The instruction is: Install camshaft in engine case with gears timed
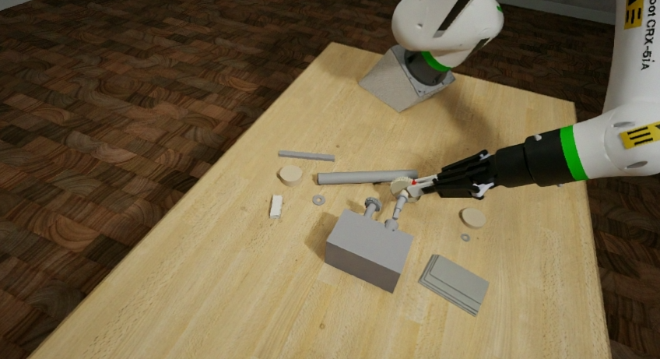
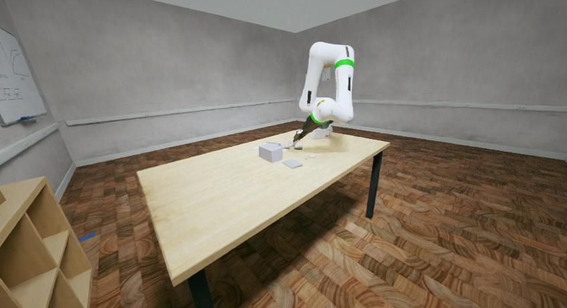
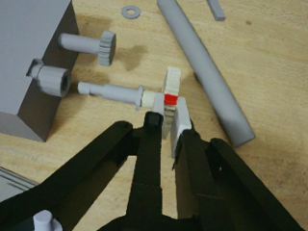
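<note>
1 part matters to us right now: the camshaft [image 3: 122, 94], which our gripper [image 3: 168, 117] has pinched by the rim of its big gear [image 3: 171, 88], fingers nearly closed on that thin disc with its red mark showing. In the wrist view the shaft sits at centre frame, pointing left toward the open bearing [image 3: 53, 81] on the front of the engine case [image 3: 29, 58], which fills the upper left. Its tip looks just short of the bearing mouth, apart from it, so we judge we are in the approach-and-align step; insertion has not begun. Just above the camshaft, the small crank gear [image 3: 107, 48] stands out on its own stub, a red mark on it too.

Next we need to line the shaft's axis up with the bearing and push gently along it, since the case stands loose on the counter [image 1: 231, 281] and could slide or tip. We also need the big gear turned so a marked gap meets the small gear's marked tooth as they engage.
</note>
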`<act>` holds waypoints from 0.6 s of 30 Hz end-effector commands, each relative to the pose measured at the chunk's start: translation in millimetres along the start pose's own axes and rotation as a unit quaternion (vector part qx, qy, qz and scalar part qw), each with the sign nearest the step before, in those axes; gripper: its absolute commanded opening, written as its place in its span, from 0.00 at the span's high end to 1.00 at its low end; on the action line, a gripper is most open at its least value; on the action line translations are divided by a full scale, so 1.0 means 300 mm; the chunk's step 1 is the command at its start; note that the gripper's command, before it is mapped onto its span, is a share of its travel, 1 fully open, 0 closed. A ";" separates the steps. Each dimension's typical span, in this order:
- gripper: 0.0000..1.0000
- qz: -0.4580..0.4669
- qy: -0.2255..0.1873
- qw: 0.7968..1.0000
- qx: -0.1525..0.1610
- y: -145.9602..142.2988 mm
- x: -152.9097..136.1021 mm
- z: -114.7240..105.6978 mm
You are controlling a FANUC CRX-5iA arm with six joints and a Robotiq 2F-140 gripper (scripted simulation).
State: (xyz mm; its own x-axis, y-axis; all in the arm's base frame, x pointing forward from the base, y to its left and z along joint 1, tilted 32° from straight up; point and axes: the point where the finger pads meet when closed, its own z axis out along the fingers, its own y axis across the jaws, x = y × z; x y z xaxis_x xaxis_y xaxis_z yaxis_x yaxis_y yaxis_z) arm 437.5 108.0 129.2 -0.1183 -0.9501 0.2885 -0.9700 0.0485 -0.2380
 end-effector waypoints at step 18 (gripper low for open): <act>0.86 0.000 0.000 1.000 0.001 -0.027 0.001 -0.002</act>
State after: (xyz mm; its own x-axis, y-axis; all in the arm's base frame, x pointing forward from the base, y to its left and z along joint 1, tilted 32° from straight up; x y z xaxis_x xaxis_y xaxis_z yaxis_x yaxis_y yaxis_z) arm 443.3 107.7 130.6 -0.1183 -0.9501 0.2885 -0.9700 0.0485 -0.2380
